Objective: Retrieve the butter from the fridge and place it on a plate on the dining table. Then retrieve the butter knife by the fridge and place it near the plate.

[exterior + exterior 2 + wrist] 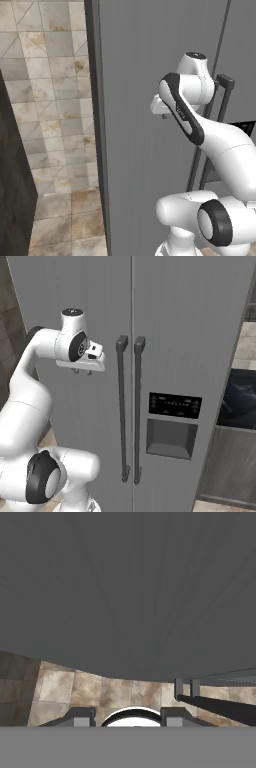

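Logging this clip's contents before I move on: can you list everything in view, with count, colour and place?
fridge: one, grey, both doors shut, straight ahead of the robot.
door handles: two, dark upright bars, side by side at the seam between the doors.
display panel: one, black, on the right door, above a grey recess.
floor tiles: beige and brown, left of the fridge.
dark counter edge: one, black, at the far left of the left base view.
cabinet: one, grey-brown wood, right of the fridge, with a dark glossy panel above it.
arm: one, white with dark joints, raised before the left door.
tool: one, fingers apart, empty, left of the handles, touching neither.
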